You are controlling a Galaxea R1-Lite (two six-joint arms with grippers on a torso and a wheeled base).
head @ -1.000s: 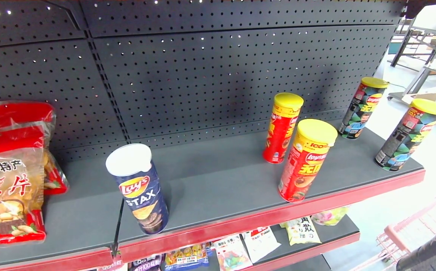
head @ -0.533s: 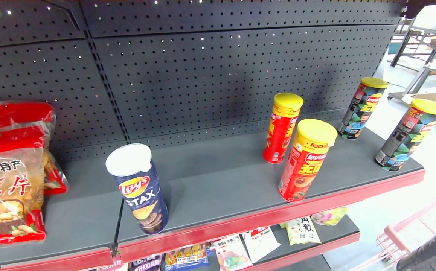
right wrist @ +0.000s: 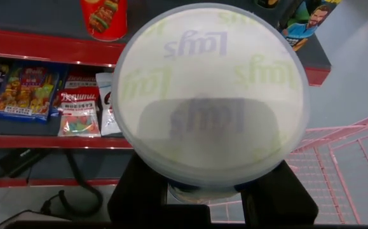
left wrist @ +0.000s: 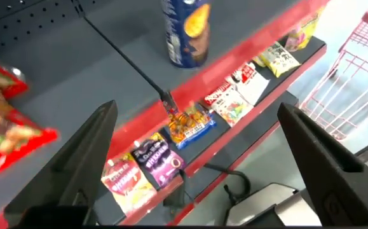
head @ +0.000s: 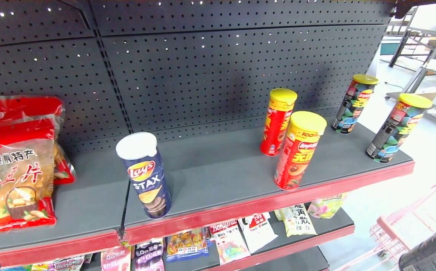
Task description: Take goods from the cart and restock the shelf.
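Observation:
My right gripper (right wrist: 212, 194) is shut on a chips can (right wrist: 209, 95) with a clear plastic lid, seen end-on in the right wrist view. The can is held in front of the shelf's red front edge (right wrist: 44, 48). Its dark body (head: 429, 250) shows at the bottom right of the head view, above the pink cart (head: 389, 233). My left gripper (left wrist: 196, 172) is open with nothing in it, low before the lower shelf. A blue chips can (head: 144, 175) stands near the front of the grey shelf (head: 221, 169).
Two red cans (head: 299, 150) and two dark cans (head: 395, 128) stand on the shelf's right half. Red snack bags (head: 16, 169) lean at the left. Small packets (head: 225, 241) lie on the lower shelf. Bare shelf lies between the blue can and the red cans.
The head view has shifted, so the whole shelf sits a little differently in the picture. The goods on the shelf keep their places.

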